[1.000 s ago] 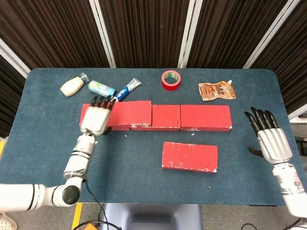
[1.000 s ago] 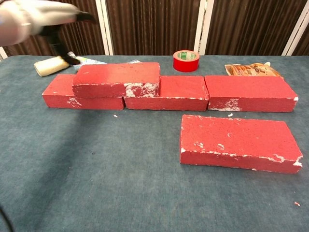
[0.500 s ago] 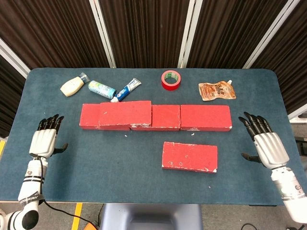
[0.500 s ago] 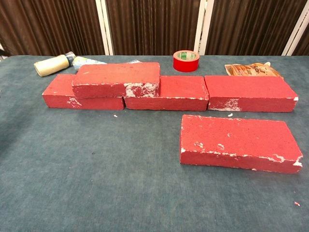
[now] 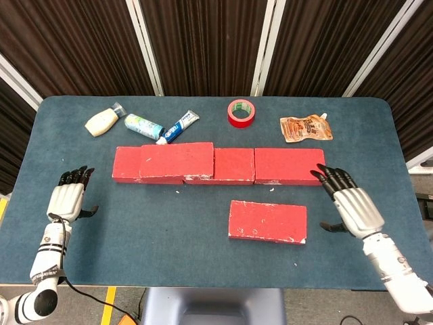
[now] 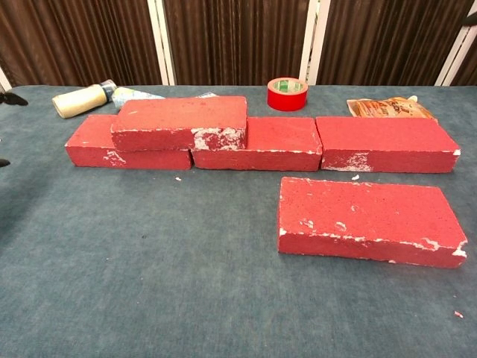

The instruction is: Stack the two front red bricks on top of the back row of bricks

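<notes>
A back row of red bricks (image 5: 233,165) (image 6: 257,143) runs across the table's middle. One red brick (image 5: 177,160) (image 6: 180,121) lies stacked on the row's left part. Another red brick (image 5: 267,221) (image 6: 369,219) lies flat in front, to the right. My left hand (image 5: 67,200) hovers open near the table's left edge, well clear of the bricks; the chest view catches only its dark fingertips (image 6: 10,98). My right hand (image 5: 350,205) is open, fingers spread, just right of the front brick and near the row's right end, touching nothing.
Behind the row lie a cream bottle (image 5: 102,122) (image 6: 78,101), a teal bottle (image 5: 143,124), a toothpaste tube (image 5: 179,126), a red tape roll (image 5: 241,112) (image 6: 288,93) and an orange pouch (image 5: 306,128) (image 6: 390,108). The blue table (image 5: 203,244) ends close by both hands.
My left hand left the stacked brick and drew back to the table's left edge. My right hand has moved left, toward the front brick and the row's right end.
</notes>
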Available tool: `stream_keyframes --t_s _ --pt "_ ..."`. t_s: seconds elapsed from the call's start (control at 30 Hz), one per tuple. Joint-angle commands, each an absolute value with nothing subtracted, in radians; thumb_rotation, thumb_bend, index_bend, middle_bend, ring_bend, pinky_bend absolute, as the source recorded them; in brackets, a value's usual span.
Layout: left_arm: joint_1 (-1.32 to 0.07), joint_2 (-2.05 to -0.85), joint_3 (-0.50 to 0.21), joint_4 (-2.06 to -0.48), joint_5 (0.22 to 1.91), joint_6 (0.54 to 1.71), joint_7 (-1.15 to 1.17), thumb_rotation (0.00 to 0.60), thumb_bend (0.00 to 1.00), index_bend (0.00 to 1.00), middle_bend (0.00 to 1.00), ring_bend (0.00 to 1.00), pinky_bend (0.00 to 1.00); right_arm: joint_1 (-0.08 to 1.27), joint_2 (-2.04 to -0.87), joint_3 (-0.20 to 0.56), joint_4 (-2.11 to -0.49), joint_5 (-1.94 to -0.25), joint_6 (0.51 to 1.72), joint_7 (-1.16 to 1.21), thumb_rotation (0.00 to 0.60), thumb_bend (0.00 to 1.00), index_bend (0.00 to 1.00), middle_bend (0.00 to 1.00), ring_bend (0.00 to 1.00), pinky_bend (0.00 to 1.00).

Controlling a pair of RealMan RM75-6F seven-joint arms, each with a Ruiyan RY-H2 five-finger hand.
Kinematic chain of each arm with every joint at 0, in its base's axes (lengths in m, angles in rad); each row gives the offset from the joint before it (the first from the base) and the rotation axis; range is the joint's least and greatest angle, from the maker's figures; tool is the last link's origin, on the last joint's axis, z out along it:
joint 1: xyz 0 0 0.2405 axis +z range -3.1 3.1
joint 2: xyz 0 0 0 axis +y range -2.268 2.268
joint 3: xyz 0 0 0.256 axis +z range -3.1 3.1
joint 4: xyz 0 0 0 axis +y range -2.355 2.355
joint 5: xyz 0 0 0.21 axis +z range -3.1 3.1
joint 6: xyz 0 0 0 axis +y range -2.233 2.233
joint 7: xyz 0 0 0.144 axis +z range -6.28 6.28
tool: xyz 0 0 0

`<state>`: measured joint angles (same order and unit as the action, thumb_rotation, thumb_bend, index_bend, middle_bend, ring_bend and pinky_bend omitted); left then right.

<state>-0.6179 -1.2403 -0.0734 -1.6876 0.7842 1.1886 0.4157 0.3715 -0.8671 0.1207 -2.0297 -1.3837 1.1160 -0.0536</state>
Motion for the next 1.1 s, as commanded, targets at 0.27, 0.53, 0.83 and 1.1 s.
stream_keyframes --t_s 0.27,0.53,0.83,1.1 --pt "-0.627 -1.261 -0.1 -1.645 0.729 1.111 0.435 0.6 0.27 0.0 0.0 0.0 0.03 0.556 -1.025 0.111 -2.13 -1.075 0.923 -0.373 0.6 0.0 0.0 0.01 0.0 0.0" --pt "-0.626 -1.272 -0.11 -1.621 0.716 1.075 0.432 0.6 0.27 0.0 0.0 0.0 0.03 0.597 -1.087 0.077 -2.152 -0.953 0.97 -0.487 0.6 0.0 0.0 0.01 0.0 0.0" --pt "-0.624 -1.298 -0.113 -1.582 0.711 1.049 0.425 0.6 0.27 0.0 0.0 0.0 0.03 0.596 -1.147 0.034 -2.116 -0.914 1.059 -0.561 0.6 0.0 0.0 0.0 0.0 0.0" --pt "-0.623 -1.312 -0.114 -1.563 0.709 1.033 0.429 0.6 0.27 0.0 0.0 0.0 0.03 0.583 -1.217 0.018 -2.016 -0.904 1.067 -0.527 0.6 0.0 0.0 0.0 0.0 0.0"
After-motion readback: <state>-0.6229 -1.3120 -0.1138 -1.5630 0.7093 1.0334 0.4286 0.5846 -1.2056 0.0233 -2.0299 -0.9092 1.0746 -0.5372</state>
